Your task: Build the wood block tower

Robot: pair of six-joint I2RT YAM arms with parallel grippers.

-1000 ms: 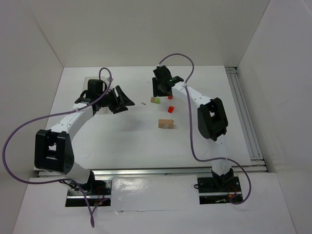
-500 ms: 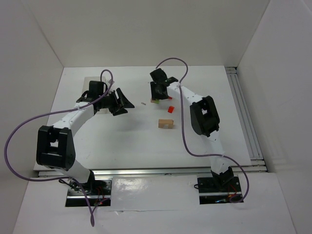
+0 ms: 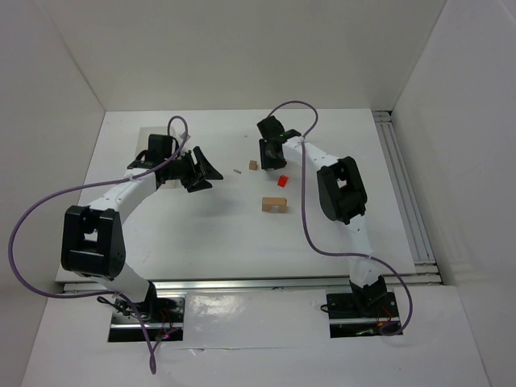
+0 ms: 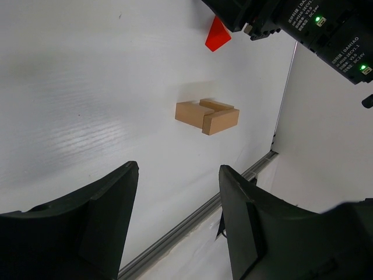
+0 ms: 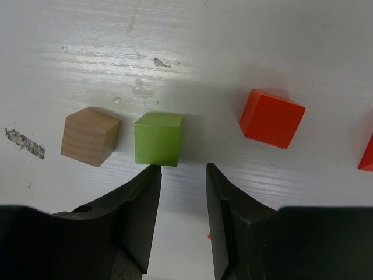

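Note:
In the right wrist view a tan cube (image 5: 90,136), a lime green cube (image 5: 158,139) and a red cube (image 5: 272,118) lie in a row on the white table, with another red block (image 5: 367,154) at the right edge. My right gripper (image 5: 183,175) is open and empty. Its left fingertip is just below the green cube. From above, the right gripper (image 3: 268,157) hides the green cube; the tan cube (image 3: 253,165) and a red block (image 3: 282,180) show beside it. A group of tan blocks (image 3: 274,205) (image 4: 207,115) lies nearer. My left gripper (image 3: 208,172) (image 4: 178,175) is open and empty, to the left.
A thin worn mark on the table shows between the grippers. Metal rails run along the table's right edge (image 3: 401,189) and front edge (image 3: 266,283). White walls enclose the table on three sides. The right arm (image 4: 315,26) fills the top right of the left wrist view.
My right gripper came down towards the near side over the far blocks, so the green cube no longer shows from above. The left arm has barely moved.

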